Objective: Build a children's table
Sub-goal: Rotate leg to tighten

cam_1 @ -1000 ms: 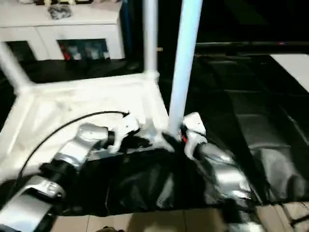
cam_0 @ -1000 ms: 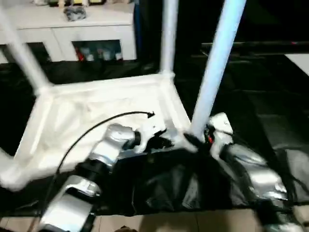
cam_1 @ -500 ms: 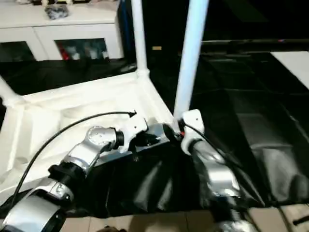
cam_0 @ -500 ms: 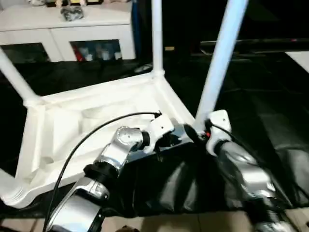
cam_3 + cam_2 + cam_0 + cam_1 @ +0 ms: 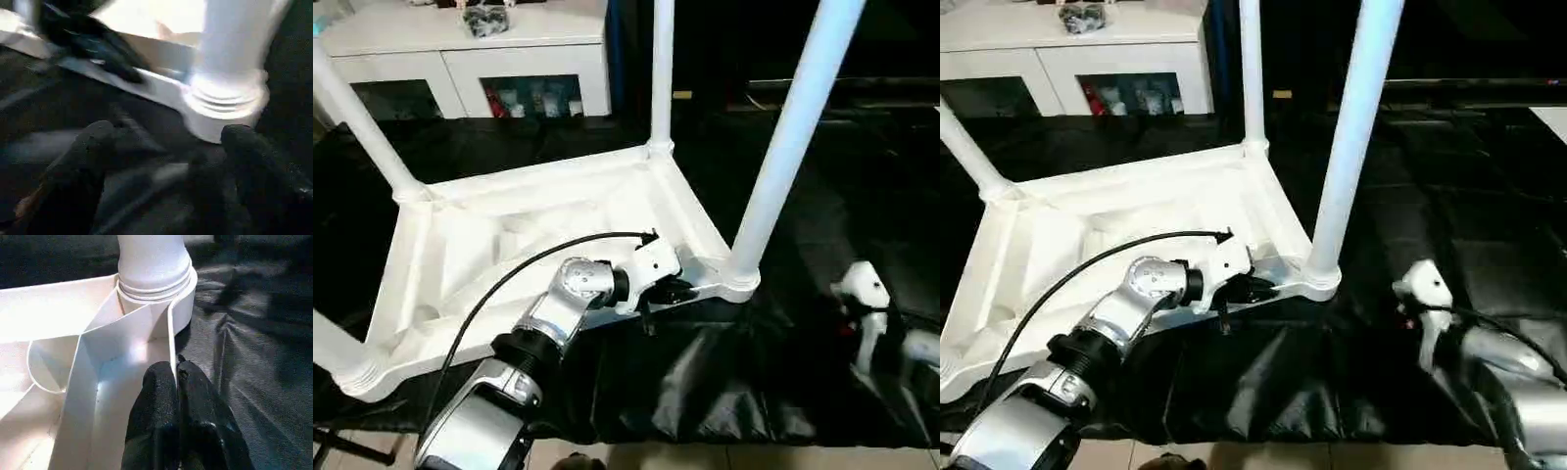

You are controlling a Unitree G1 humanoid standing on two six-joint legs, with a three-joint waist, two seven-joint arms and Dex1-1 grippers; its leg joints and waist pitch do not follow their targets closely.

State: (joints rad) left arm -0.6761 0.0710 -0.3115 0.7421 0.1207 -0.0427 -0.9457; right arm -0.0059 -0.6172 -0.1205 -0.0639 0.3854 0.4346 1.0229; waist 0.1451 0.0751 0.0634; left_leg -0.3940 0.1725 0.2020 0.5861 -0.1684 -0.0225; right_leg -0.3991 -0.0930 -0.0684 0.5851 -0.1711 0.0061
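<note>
**Table upside down on the black sheet, left gripper pinching its near rim**

You have the children's table (image 5: pixel 538 245) lying top-down on the black sheet (image 5: pixel 705 382), its legs rising from the round corner sockets. The near right leg (image 5: pixel 793 137) stands in its socket (image 5: pixel 741 282), and the far right leg (image 5: pixel 662 73) stands straight behind it. On your left, another leg (image 5: pixel 357 122) leans out from the far left corner, and the near left corner shows a socket (image 5: pixel 352 367) at the sheet's edge.

Your left gripper (image 5: pixel 177 377) is clenched, with both black fingers (image 5: pixel 161 396) pressed together over the raised rim (image 5: pixel 172 342) of the tabletop, just beside the near right socket. In the left wrist view the thin rim wall runs straight into the line where the two fingers meet, so it reads as a pinch on that rim. A black cable (image 5: pixel 509 269) arcs over the silver left forearm (image 5: pixel 543 328).

Your right gripper (image 5: pixel 166 147) is released, its fingers (image 5: pixel 93 147) spread wide apart with nothing between them. It sits low over the black sheet, near the base of the near right leg but apart from it. In the head views the right arm's white wrist housing (image 5: pixel 860 289) lies to the right of the table, clear of the socket.

Behind the table stands a white cabinet (image 5: pixel 460 44) with shelf openings.
</note>
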